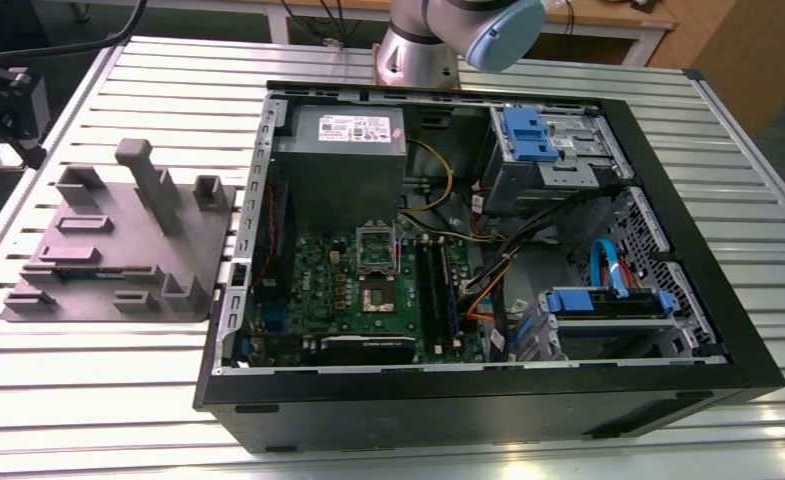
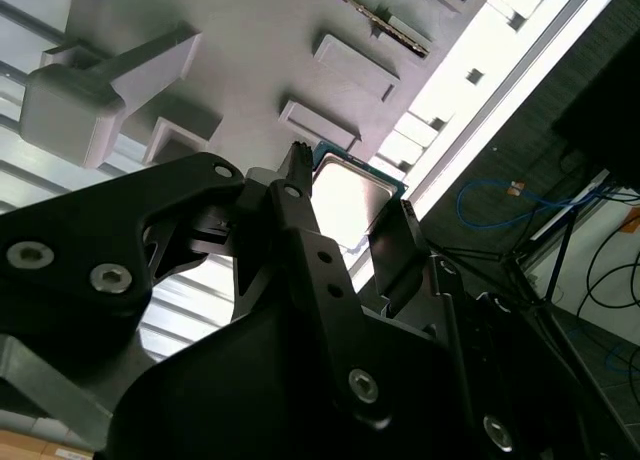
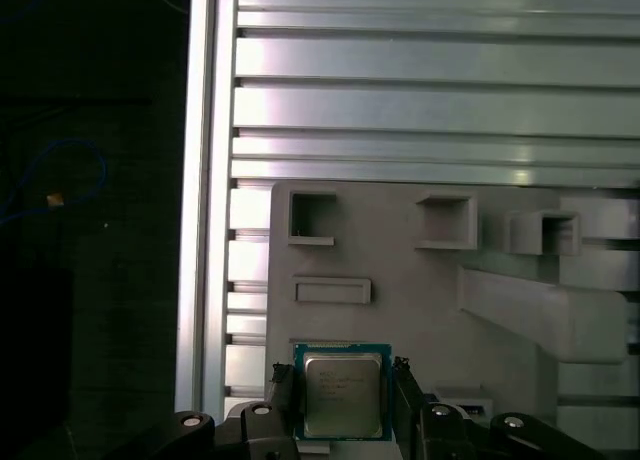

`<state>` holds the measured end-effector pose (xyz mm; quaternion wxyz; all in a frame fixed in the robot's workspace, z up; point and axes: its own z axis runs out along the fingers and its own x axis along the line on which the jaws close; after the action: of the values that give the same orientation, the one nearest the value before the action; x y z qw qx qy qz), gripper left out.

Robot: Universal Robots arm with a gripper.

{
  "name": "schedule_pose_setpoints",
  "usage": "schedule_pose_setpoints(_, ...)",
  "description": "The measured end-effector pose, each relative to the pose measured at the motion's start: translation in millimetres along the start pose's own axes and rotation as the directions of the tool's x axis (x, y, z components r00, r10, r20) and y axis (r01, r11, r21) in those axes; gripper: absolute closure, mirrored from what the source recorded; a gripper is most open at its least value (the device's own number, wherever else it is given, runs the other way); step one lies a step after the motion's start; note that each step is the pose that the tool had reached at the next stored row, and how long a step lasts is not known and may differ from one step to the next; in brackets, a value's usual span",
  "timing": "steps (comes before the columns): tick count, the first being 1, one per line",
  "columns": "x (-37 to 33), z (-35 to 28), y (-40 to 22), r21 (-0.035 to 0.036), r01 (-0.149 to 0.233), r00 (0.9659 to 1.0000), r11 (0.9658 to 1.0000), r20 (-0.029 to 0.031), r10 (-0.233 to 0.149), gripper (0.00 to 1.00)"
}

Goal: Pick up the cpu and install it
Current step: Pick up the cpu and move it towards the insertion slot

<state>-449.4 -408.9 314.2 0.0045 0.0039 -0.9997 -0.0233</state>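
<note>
The gripper (image 3: 341, 370) is clamped on the cpu (image 3: 342, 395). In both wrist views its two black fingers (image 3: 283, 398) press against opposite edges of the small square chip, with the silver-grey metal top facing the camera and a thin green border showing around it. The cpu sits between the fingertips, over the left part of a grey holder tray (image 1: 112, 250). It is lifted clear of the tray.

The tray is a flat grey plate with raised blocks, small open pockets and a few upright posts. It lies on a table (image 1: 165, 70) of ribbed metal slats, close to the table edge on the exterior view's left.

Just beside the tray, toward the exterior view's right, an open black computer case (image 1: 712, 300) lies on its side. Inside it are:
- a green board (image 1: 325, 290) with a metal socket frame (image 1: 376, 265) near its middle
- a grey power supply box (image 1: 345, 150) behind the board
- blue plastic brackets (image 1: 526, 130) on the drive bays, along with loose black, yellow and orange cables

The base of the arm (image 1: 426, 45) stands on the table behind the case. The cpu is well apart from the socket frame — it is over the tray, outside the case.
</note>
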Motion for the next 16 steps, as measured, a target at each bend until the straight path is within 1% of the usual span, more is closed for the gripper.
schedule_pose_setpoints(16,0.0,-4.8,0.2,0.0,0.0,1.0,1.0,0.0001,0.0,0.53)
